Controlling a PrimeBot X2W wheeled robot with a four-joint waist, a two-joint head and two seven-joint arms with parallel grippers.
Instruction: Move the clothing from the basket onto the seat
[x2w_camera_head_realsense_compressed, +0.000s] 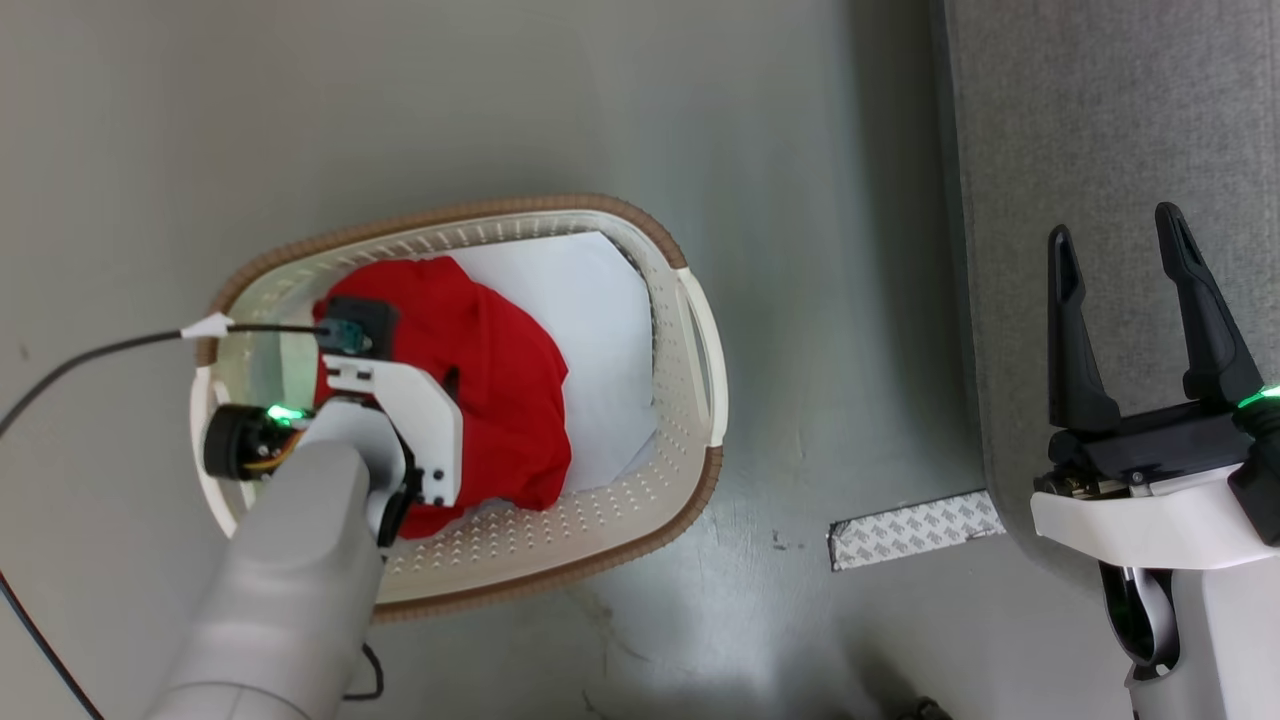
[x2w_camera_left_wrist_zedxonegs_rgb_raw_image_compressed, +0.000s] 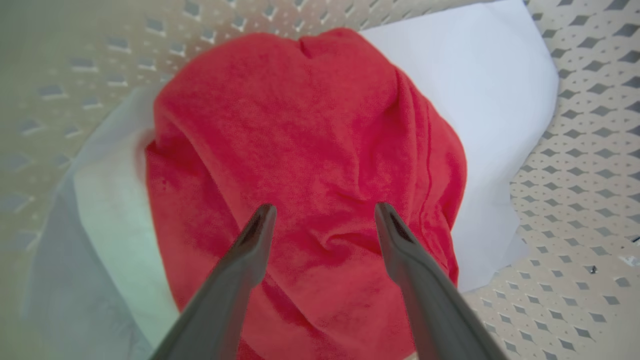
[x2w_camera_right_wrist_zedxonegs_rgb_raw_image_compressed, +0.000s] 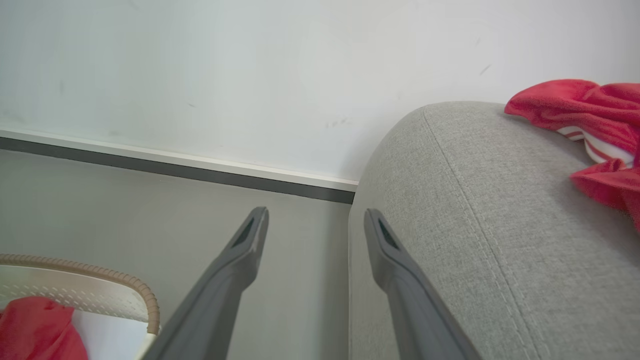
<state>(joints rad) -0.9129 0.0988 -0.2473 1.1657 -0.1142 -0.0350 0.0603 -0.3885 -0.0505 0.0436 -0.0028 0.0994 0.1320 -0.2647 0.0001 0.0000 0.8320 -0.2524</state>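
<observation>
Right wrist view gives the tally: a striped red garment (x2w_camera_right_wrist_zedxonegs_rgb_raw_image_compressed: 590, 107) already lies on the seat (x2w_camera_right_wrist_zedxonegs_rgb_raw_image_compressed: 500, 225), beyond and well to the right of the right fingers (x2w_camera_right_wrist_zedxonegs_rgb_raw_image_compressed: 242, 260). I judge the task partly done. What is left is the clothing (x2w_camera_head_realsense_compressed: 500, 380) in the basket (x2w_camera_head_realsense_compressed: 705, 360), a bunched red heap lying on a white sheet (x2w_camera_head_realsense_compressed: 600, 320); whether it is one piece or several I cannot tell.

Left arm: the pale forearm comes up from the lower left of the head view, and the wrist tips down into the basket. In the left wrist view the left fingers (x2w_camera_left_wrist_zedxonegs_rgb_raw_image_compressed: 247, 260) stand apart, clamped on nothing, with the red heap spread between and beyond their tips. The tips overlap the fabric in this view, though I cannot tell if they touch it. The sheet shows past the heap on either side of the fingers.

Right arm: it hangs at the lower right of the head view, fingers apart and empty, seen against the grey upholstery
</observation>
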